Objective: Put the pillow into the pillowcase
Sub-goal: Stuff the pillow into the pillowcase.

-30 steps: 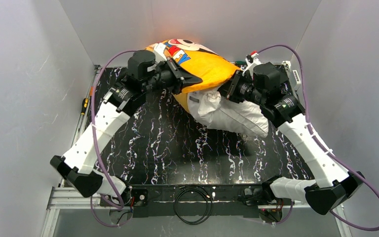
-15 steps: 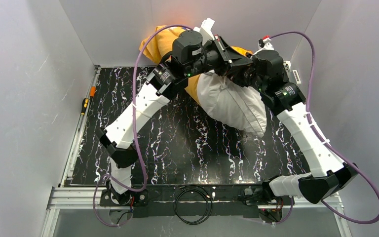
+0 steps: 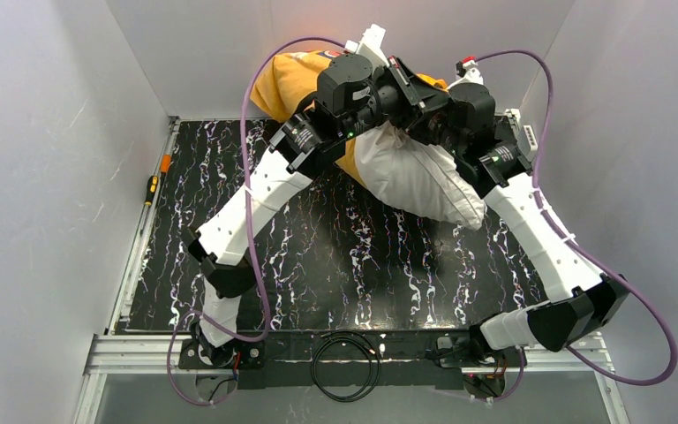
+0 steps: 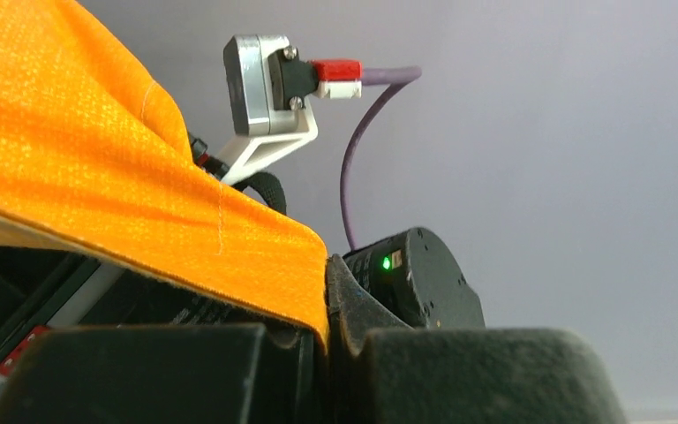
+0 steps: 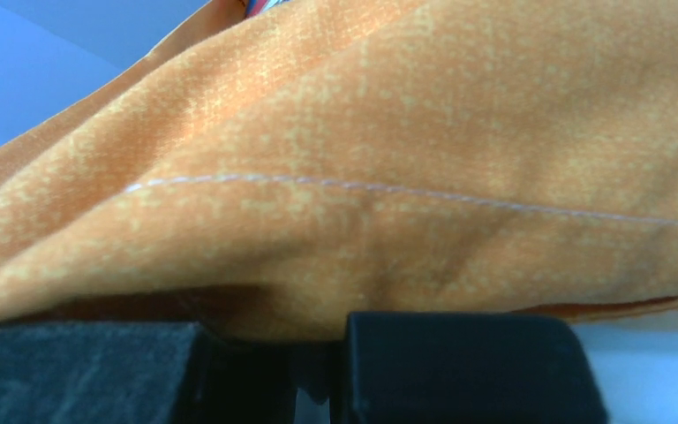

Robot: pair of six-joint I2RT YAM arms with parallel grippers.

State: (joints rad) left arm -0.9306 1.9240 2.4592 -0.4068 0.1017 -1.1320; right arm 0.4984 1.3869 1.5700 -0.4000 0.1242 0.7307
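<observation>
The orange pillowcase is held up against the back wall, bunched to the left of both wrists. The off-white pillow sticks out below it, slanting down and right onto the table. My left gripper reaches across from the left and is shut on the pillowcase edge; in the left wrist view the orange hem is pinched between the jaws. My right gripper sits just beside it, shut on a fold of orange fabric at its fingertips. The case's opening is hidden by the arms.
The black marbled table is boxed in by grey walls on three sides. A screwdriver lies along the left rail. A coiled black cable sits at the front between the arm bases.
My left arm swung from the case's left side up and to the right, meeting the right gripper. The pillowcase rose toward the back wall, and more of the pillow shows.
</observation>
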